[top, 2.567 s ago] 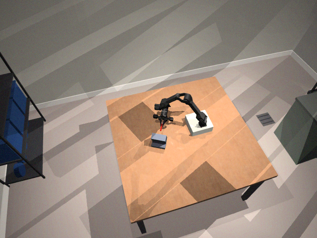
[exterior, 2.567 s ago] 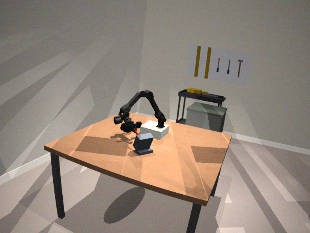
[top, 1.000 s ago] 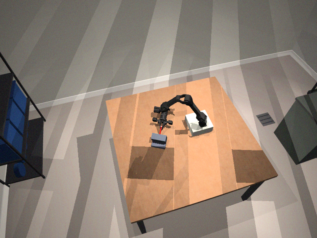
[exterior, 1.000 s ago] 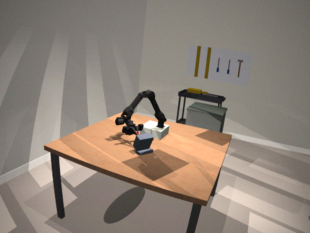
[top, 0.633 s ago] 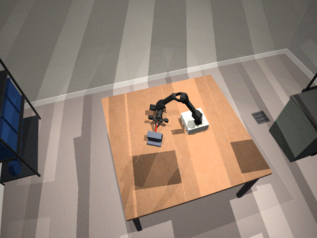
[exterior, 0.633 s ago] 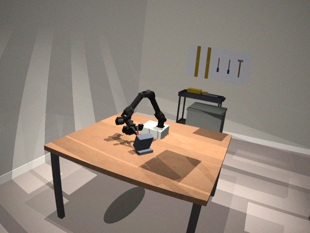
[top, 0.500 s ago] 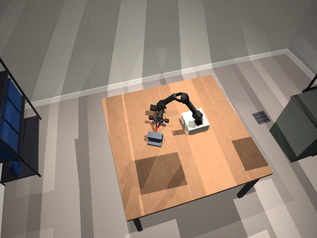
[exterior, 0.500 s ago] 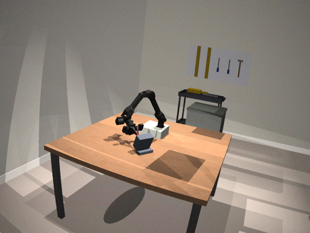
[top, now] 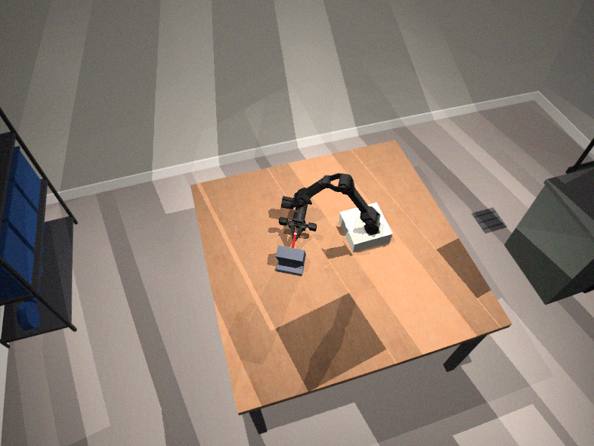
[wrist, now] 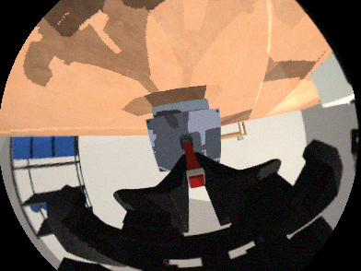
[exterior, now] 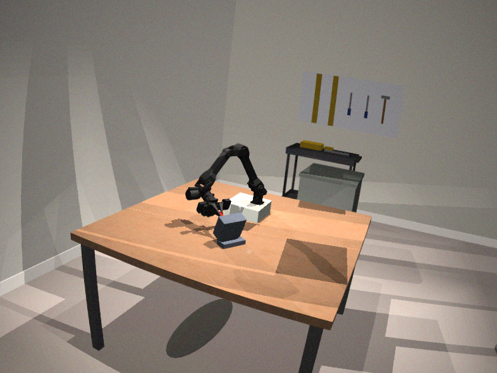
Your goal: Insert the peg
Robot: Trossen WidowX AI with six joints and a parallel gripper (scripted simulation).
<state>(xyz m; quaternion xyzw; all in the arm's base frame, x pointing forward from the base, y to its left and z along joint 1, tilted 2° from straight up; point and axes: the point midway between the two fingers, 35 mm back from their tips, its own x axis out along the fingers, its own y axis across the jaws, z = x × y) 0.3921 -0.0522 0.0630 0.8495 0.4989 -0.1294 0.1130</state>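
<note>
The sloped blue-grey panel (top: 290,252) (exterior: 229,229) (wrist: 212,122) stands on the table (top: 413,297) (exterior: 180,256). My gripper (top: 295,235) (exterior: 220,212) (wrist: 190,157) is shut on the red peg (top: 293,243) (exterior: 221,214) (wrist: 189,153), in front of the panel's face. The peg is tilted and points at the face. In the wrist view its far end meets the dark square hole (wrist: 185,138); how deep it sits cannot be told. Its near end is square with a pale rim and shows between the fingers. A length of red still shows between fingertips and panel.
The arm's white base block (top: 366,240) (exterior: 262,212) stands beside the panel, on the right in the top view. A shelf with blue bins (top: 21,192) (wrist: 42,147) and a grey-green bin (top: 552,240) (exterior: 329,186) stand off the table.
</note>
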